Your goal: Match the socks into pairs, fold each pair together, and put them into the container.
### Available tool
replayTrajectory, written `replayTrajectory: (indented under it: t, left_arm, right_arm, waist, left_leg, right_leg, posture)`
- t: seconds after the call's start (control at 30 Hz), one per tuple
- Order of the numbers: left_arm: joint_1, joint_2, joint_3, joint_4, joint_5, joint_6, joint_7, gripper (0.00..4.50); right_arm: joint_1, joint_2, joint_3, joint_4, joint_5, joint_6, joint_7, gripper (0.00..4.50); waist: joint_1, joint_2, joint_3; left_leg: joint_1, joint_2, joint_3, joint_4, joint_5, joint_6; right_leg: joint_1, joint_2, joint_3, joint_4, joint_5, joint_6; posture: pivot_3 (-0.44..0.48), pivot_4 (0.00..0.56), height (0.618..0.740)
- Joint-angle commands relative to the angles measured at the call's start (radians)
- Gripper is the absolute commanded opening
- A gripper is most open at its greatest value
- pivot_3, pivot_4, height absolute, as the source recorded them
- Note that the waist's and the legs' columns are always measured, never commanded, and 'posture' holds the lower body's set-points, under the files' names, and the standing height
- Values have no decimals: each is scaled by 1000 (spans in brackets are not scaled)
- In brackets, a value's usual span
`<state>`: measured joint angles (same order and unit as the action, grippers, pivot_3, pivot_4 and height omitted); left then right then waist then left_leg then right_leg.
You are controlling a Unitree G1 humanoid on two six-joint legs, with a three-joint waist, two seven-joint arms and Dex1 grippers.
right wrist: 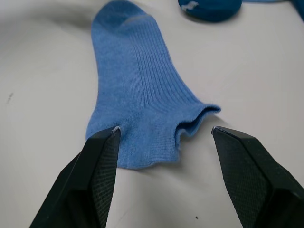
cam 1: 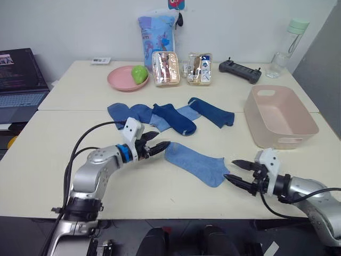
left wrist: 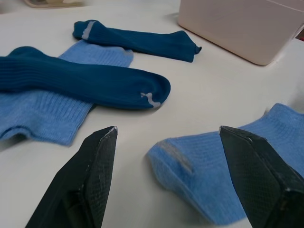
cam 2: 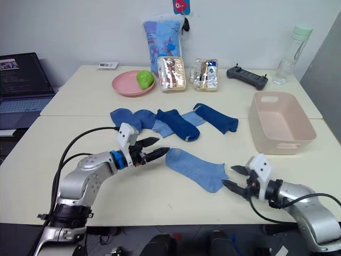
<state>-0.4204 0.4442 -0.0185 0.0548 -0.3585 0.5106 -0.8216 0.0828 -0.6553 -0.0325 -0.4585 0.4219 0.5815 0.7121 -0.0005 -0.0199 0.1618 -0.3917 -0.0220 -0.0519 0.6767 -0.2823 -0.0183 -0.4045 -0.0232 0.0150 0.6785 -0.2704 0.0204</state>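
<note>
A light blue sock (cam 1: 196,163) lies flat near the table's front, apart from the others. My left gripper (cam 1: 161,145) is open just left of its toe end (left wrist: 175,154). My right gripper (cam 1: 232,170) is open at its cuff end (right wrist: 190,124), fingertips (right wrist: 105,142) on either side, not touching. Behind it, several socks (cam 1: 160,117) in medium and dark blue lie overlapping in a row, with one dark sock (cam 1: 211,111) at the right. The pink-beige container (cam 1: 278,114) stands at the right.
At the back are a pink plate (cam 1: 125,78) with a green object, a tall patterned bag (cam 1: 157,32), two snack packs (cam 1: 184,69), a black controller (cam 1: 240,71) and a bottle (cam 1: 287,42). A laptop (cam 1: 18,80) sits beyond the table's left edge.
</note>
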Motion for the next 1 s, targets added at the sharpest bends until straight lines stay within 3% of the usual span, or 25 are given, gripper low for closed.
replayTrajectory:
  t: [0.03,0.2,0.53,0.6,0.77,0.87,1.0]
  left_arm:
    - [-49,-3,-82,103,80,-61,-25,3567]
    - [-71,-2,-119,210,122,-113,-55,3567]
    - [-15,6,-76,128,70,-66,-82,596]
    - [17,8,-58,83,41,-29,-79,27]
    - [139,17,-6,-79,-20,76,-32,27]
    - [270,-44,47,-250,-106,162,62,27]
    - [409,-99,44,-406,-126,196,163,27]
  right_arm:
    - [-10,46,21,-23,-35,39,-99,3303]
    - [-2,106,38,-49,-41,62,-154,3303]
    - [42,157,2,-77,2,94,-181,6]
    - [32,146,-9,-55,7,93,-170,0]
    - [-56,105,-41,-19,36,152,-149,0]
    - [-109,61,-39,-33,88,246,-118,0]
    - [-139,8,-22,-27,105,301,-86,0]
  waist:
    - [-1,0,0]
    - [-2,0,0]
    - [-3,0,0]
    - [-3,0,0]
    - [-8,0,0]
    - [-8,0,0]
    - [-2,0,0]
  left_leg:
    - [0,0,0,0,0,0]
    - [0,0,0,0,0,0]
    - [0,0,0,0,0,0]
    - [0,0,0,0,0,0]
    - [0,1,0,0,0,0]
    - [0,1,0,-1,0,0]
    - [-1,1,-1,0,0,0]
  right_leg:
    - [0,0,0,0,0,0]
    - [-1,0,0,0,0,0]
    - [-1,0,0,0,0,0]
    - [-1,0,0,0,0,0]
    - [0,0,0,0,0,0]
    - [0,0,0,0,0,0]
    - [0,0,0,-1,0,0]
  posture:
    - [0,150,740]
    - [0,150,740]
    - [0,150,740]
    - [0,150,740]
    - [0,150,740]
    - [0,150,740]
    - [0,150,740]
